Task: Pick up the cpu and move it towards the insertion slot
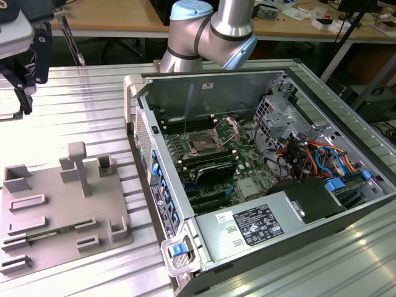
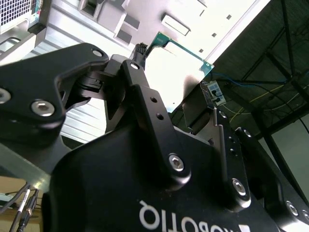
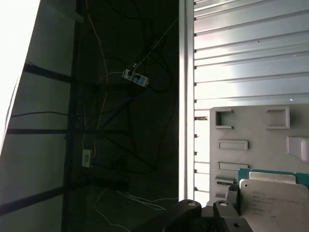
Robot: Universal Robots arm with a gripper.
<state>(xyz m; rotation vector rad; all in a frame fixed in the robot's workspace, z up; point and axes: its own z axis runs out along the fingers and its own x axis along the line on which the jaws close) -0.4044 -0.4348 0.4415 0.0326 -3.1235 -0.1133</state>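
Cpu (image 3: 274, 199): pinched between the closed fingers of the gripper (image 2: 175, 73), lifted clear of the grey tray (image 1: 55, 210). The insertion slot (image 1: 203, 143) lies well apart, toward the exterior view's right, inside the open case (image 1: 210, 93).

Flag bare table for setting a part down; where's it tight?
Free: ribbed table past the grey tray's far edge, up to the case; also the strip along the case's near side. Tight: tray's raised blocks, cables inside the case. The tool holds the cpu.
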